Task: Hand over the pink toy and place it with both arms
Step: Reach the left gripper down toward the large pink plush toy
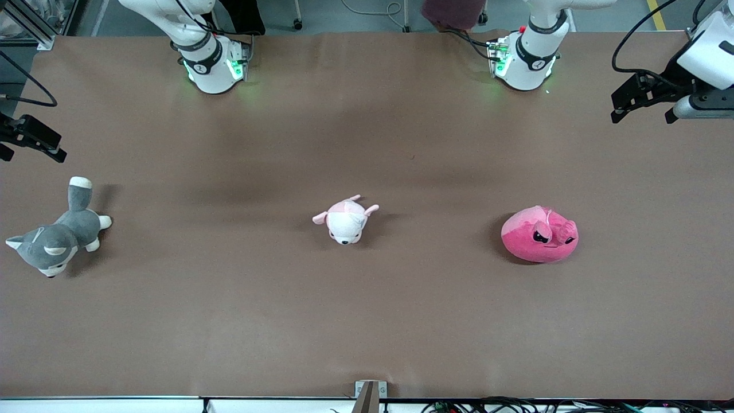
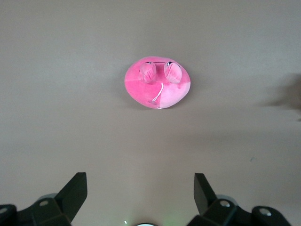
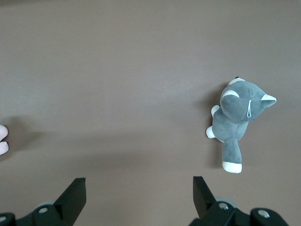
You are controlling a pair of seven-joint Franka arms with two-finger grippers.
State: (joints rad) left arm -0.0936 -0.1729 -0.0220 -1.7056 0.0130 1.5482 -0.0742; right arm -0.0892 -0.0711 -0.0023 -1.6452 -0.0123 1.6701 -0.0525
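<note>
The pink toy [image 1: 539,235], a round hot-pink plush with black angry eyes, lies on the brown table toward the left arm's end. It also shows in the left wrist view [image 2: 157,82]. My left gripper [image 1: 642,115] hangs high over the table's edge at the left arm's end, apart from the toy. It is open and empty [image 2: 139,183]. My right gripper [image 1: 31,150] hangs high over the right arm's end of the table, open and empty [image 3: 138,184].
A pale pink-and-white plush animal [image 1: 346,219] lies mid-table; its edge shows in the right wrist view [image 3: 2,139]. A grey-and-white husky plush [image 1: 54,235] lies toward the right arm's end [image 3: 237,117]. The arm bases [image 1: 212,63] [image 1: 524,57] stand along the table's farthest edge.
</note>
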